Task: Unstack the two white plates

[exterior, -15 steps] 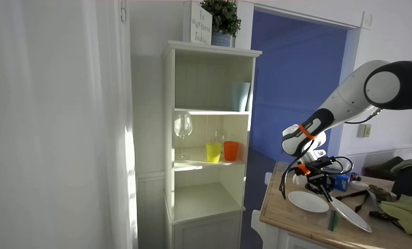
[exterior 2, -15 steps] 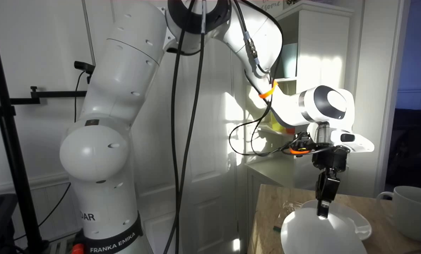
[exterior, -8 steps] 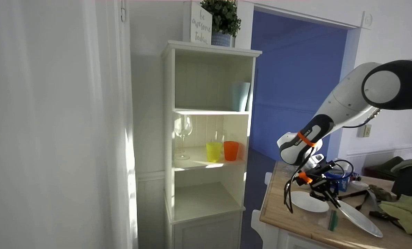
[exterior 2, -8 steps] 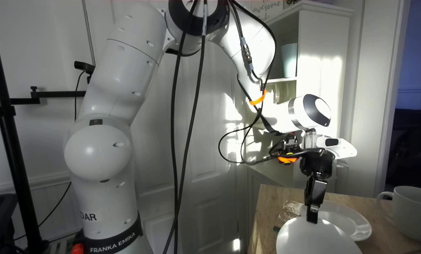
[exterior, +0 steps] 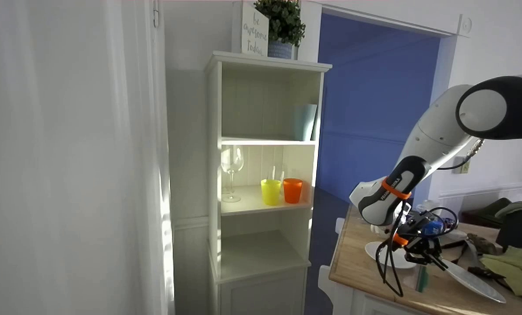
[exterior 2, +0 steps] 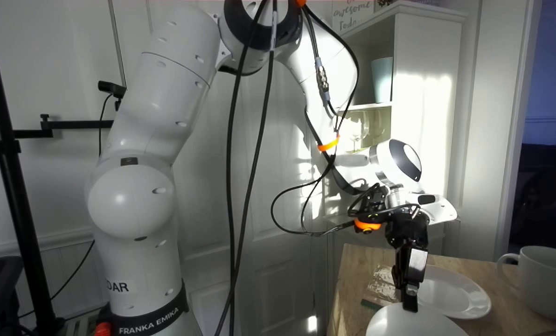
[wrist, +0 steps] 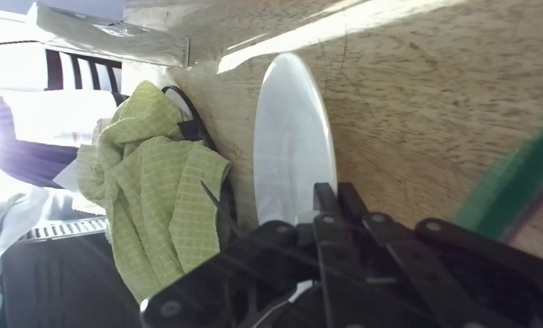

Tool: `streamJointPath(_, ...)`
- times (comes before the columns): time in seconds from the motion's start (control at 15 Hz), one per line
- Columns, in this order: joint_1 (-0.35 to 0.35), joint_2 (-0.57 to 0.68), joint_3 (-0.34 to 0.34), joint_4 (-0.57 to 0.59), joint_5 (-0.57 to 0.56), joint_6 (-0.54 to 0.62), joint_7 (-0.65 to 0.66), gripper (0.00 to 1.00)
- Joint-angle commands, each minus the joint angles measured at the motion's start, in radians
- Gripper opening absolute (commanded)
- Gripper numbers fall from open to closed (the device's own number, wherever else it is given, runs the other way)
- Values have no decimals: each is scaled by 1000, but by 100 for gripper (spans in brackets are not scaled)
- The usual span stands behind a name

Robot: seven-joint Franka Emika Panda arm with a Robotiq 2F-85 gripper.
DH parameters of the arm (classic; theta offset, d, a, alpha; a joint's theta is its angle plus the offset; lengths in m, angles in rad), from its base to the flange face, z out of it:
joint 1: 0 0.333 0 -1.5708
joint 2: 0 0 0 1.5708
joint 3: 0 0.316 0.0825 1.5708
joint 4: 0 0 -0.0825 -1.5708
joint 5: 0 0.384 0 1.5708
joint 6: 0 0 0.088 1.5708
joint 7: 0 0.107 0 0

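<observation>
- OK, your gripper (wrist: pixel 336 189) is clenched on the rim of one white plate (wrist: pixel 292 136).
- You hold that plate tilted; can't tell from these views whether its low edge touches the wooden tabletop (exterior: pixel 357 264).
- Your second white plate (exterior 2: pixel 455 294) lies flat on the tabletop, apart from the held one.
- Green-edged plastic bag (exterior 2: pixel 381 282) lies just beside that flat plate.
- In the wrist view, you've got a yellow-green towel (wrist: pixel 171 196) near the held plate.
</observation>
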Motion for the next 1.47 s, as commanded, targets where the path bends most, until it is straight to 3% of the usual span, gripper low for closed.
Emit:
streamJointPath(0.0,4,-7,12,-33,-78,3,5,27)
streamJointPath(0.07,2,-7,17,-35,-88,6,3,36)
streamJointPath(0.2,0,-7,25,-38,-100,8,1,43)
streamJointPath(0.4,-5,-13,36,-45,-110,18,-9,65)
streamJointPath(0.6,-11,-26,46,-50,-105,42,-31,72)
streamJointPath(0.67,-15,-44,50,-58,-98,59,-49,85)
streamJointPath(0.8,-26,-103,57,-85,-80,108,-95,100)
streamJointPath(1.4,-75,-577,53,-353,-73,355,-322,100)
